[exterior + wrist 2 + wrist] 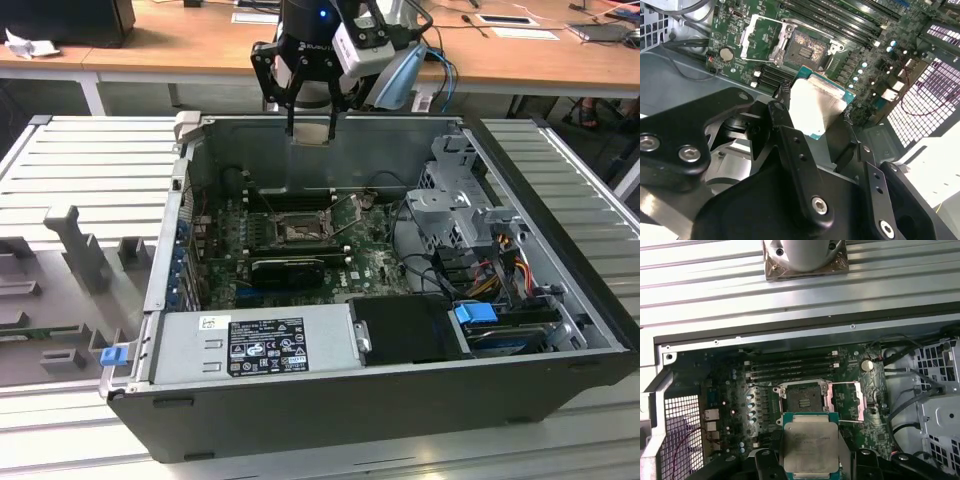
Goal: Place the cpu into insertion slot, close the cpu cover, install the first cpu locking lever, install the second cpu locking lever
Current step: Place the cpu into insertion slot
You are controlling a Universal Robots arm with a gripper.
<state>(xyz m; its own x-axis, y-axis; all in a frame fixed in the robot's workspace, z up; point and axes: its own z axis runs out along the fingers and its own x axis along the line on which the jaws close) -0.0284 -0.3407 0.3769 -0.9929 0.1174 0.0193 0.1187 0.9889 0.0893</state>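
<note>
Exterior view, from its left to its right: a grey ribbed metal table (80, 150) carries a grey plastic fixture (85, 245) with upright blocks. A small blue plastic clip (112, 354) sits at the corner of the case. In the middle lies the dark grey metal computer case (350, 410), open on top. A silver box-shaped power supply (260, 342) runs along its near wall, and the green motherboard (230, 250) lies behind it. On this board is the square black insertion slot (297, 232) with a metal rim, and just in front of it a long black graphics card (288, 268).

Above the far wall of the case hangs the black gripper (312, 130). Its jaws are closed on the small flat square cpu (314, 137) with silvery-grey top, which is held in the air, well above the board and not in the slot. At the right end of the case stands a silver perforated drive cage (455, 200).

In both wrist views the cpu (817, 107) (810, 445) is pinched at two opposite edges. The insertion slot (807, 50) (803, 397) shows its dark recessed centre bare. The thin dark-silver cpu cover (747, 37) (858, 407), a frame with a large window, is swung open beside the slot.
</note>
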